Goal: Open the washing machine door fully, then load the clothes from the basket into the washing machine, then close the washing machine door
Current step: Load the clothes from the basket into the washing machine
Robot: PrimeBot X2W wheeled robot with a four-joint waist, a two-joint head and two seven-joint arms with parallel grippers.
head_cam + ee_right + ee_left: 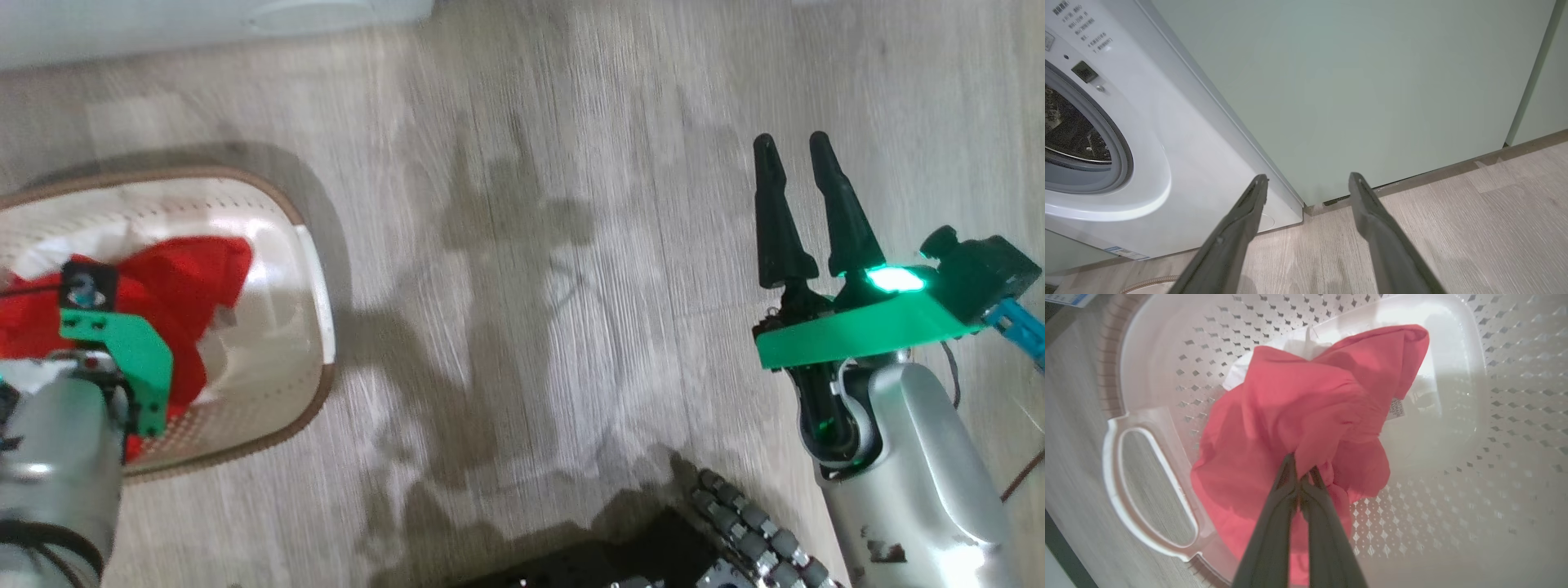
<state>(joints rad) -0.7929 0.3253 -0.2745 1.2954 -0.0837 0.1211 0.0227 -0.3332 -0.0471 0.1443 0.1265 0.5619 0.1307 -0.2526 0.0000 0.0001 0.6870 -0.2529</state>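
Washing machine point(1180, 134) mouth uncovered; left claw point(1301, 473) pinches red garment point(1306, 400) inside basket point(1147, 375), right claw point(1307, 177) wide; loading, closing remain.

The basket point(282, 189) runs off the left edge of the head view. The left arm point(57, 457) covers part of the red garment point(196, 278) there. In the left wrist view the white garment point(1294, 345) lies mostly under the red one, and the left gripper point(1300, 467) has its fingertips point(1289, 462) tucked into a red fold. The words on the tag point(1397, 408) are too small to read. The washing machine point(1180, 143) is cut off at the left of the right wrist view. A blurry white strip point(204, 24) at the top of the head view may be the machine too.
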